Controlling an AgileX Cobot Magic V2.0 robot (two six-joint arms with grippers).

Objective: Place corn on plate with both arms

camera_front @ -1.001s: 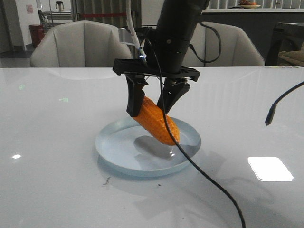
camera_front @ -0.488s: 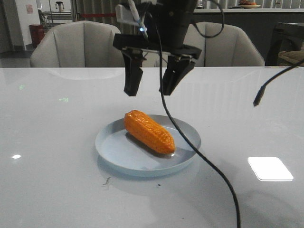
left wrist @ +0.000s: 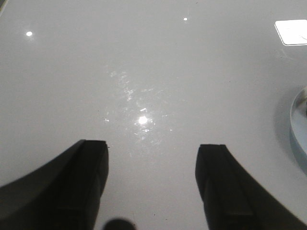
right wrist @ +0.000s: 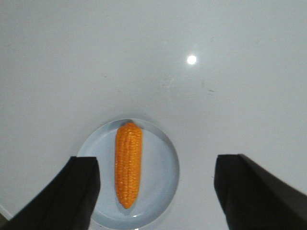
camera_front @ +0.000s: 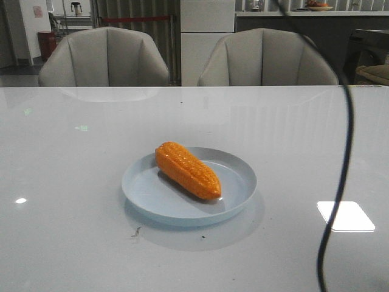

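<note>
Left gripper (left wrist: pixel 151 184): fingers spread over bare table (left wrist: pixel 144 72), nothing held. Centre: corn (camera_front: pixel 186 170) lying flat inside the plate (camera_front: pixel 240 185) (placement apparently complete). Right gripper (right wrist: pixel 158 191): fingers wide apart, high above the plate, empty.

My glossy white bench (camera_front: pixel 73 182) mirrors ceiling lights. Behind it I see two beige chairs (camera_front: pixel 104 58), then a dark counter (camera_front: pixel 292 24).

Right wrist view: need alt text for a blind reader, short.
Seen from above, an orange corn cob lies lengthwise on a round pale blue plate on a white table. The open right gripper hangs high above, its dark fingers framing the plate.
</note>
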